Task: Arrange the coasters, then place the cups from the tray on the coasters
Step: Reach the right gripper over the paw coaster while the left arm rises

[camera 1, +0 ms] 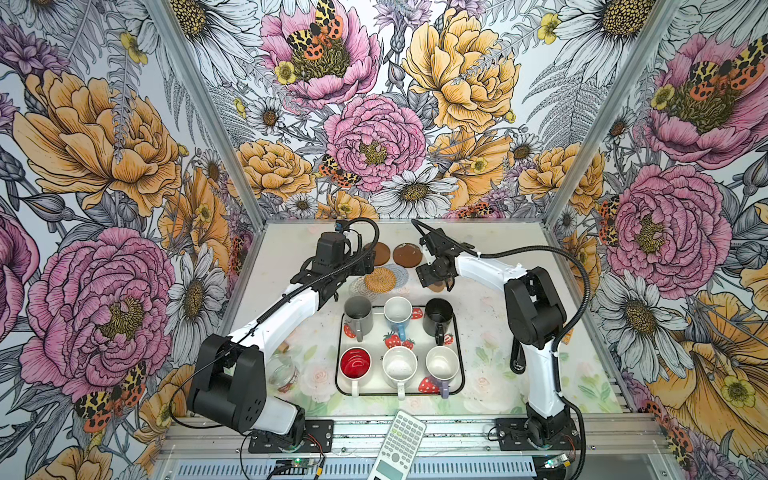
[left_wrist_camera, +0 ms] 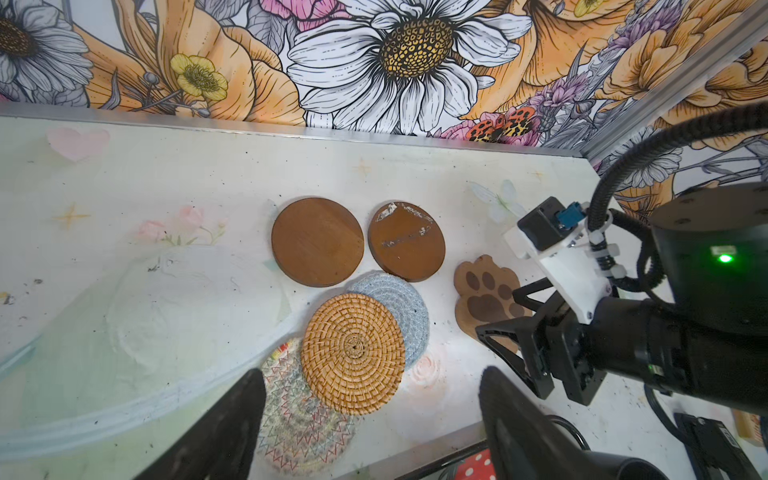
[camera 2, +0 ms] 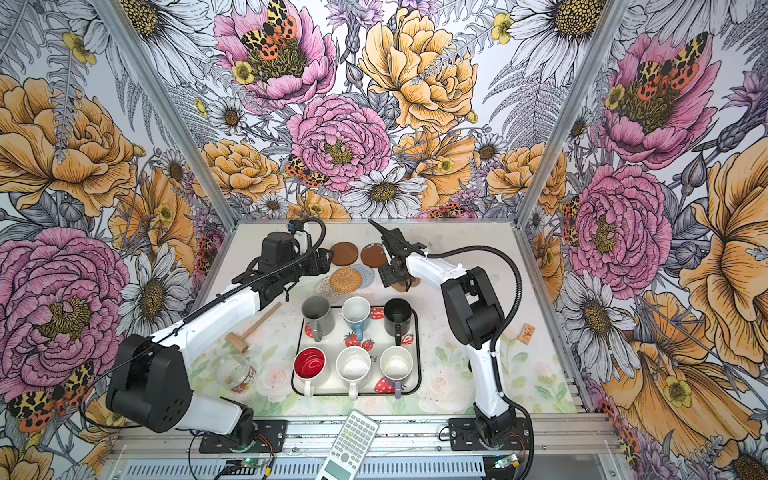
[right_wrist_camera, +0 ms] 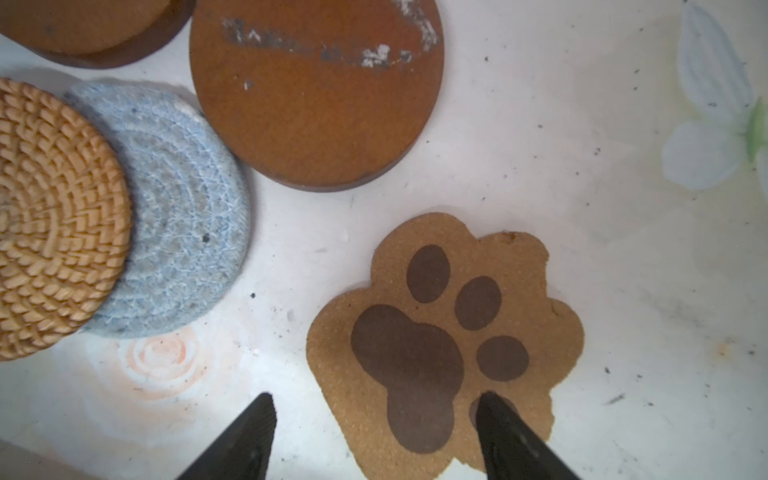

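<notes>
**Paw coaster lying off-centre beneath the right hand**

We are hovering the right gripper (right_wrist_camera: pixel 374 399) close over the brown paw-shaped cork coaster (right_wrist_camera: pixel 436 332), jaws standing apart with nothing between them. The coaster is lying flat beneath and ahead of the fingertips, but off-centre. One fingertip (right_wrist_camera: pixel 494 411) is hanging over a toe of the paw, while its partner is over bare table (right_wrist_camera: pixel 282 365) on the side toward the pile. The paw's long axis is running away from the hand, toes pointing outward. We are judging that a pinch or push here calls first for a sideways shift away from the pile.

We are hovering the left gripper (left_wrist_camera: pixel 372 372) wide and empty above the tan woven rattan coaster (left_wrist_camera: pixel 353 353). That coaster is overlapping the blue-grey crochet coaster (left_wrist_camera: pixel 411 311) and the whitish crochet coaster (left_wrist_camera: pixel 299 432). The two plain brown wooden discs (left_wrist_camera: pixel 318 241) are lying just beyond, farther from that hand. The paw is nearer our right hand and the pile nearer our left.

The six mugs (camera 1: pixel 399 311) are sitting in the white strawberry-print tray (camera 1: pixel 338 365), behind both hands, toward the arm bases.
</notes>
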Motion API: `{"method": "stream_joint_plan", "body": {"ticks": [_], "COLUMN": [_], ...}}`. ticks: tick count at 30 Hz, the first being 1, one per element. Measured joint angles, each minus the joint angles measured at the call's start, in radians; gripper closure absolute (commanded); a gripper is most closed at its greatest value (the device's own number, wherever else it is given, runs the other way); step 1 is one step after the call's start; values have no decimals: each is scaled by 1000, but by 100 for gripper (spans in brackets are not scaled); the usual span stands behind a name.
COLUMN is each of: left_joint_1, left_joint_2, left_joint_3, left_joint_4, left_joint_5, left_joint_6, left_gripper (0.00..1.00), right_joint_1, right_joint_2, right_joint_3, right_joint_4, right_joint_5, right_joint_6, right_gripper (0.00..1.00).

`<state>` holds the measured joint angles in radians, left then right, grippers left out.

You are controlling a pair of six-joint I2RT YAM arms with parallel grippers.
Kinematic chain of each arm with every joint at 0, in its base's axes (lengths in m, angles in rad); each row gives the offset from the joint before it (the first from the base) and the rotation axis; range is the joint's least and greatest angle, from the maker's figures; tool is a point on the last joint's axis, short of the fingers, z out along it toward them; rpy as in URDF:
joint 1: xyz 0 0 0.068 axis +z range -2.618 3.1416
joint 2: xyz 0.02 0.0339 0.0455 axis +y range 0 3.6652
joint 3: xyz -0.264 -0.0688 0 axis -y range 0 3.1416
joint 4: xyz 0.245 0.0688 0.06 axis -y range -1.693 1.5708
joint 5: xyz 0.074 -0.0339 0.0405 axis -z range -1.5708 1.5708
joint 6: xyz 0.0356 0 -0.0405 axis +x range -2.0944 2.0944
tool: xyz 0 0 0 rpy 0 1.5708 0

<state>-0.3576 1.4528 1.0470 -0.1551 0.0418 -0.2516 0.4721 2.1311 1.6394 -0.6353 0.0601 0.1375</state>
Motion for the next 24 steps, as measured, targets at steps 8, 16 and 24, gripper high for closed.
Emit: {"method": "stream_joint_plan", "body": {"ticks": [8, 16, 24], "left_joint_1": [-7, -8, -11], "left_joint_2": [3, 3, 2], "left_joint_3": [0, 0, 0], "left_joint_4": [-15, -18, -22], "left_joint_5": [-27, -35, -56], "left_joint_6": [16, 19, 24], "left_gripper": [18, 18, 18], "right_joint_1": [3, 16, 8], "right_joint_2": [35, 62, 95], "right_joint_3": [8, 28, 75], "right_joint_4": [-21, -38, -61], "right_joint_5": [-1, 8, 23], "right_joint_6": [2, 4, 8], "right_gripper": [17, 17, 23]}}
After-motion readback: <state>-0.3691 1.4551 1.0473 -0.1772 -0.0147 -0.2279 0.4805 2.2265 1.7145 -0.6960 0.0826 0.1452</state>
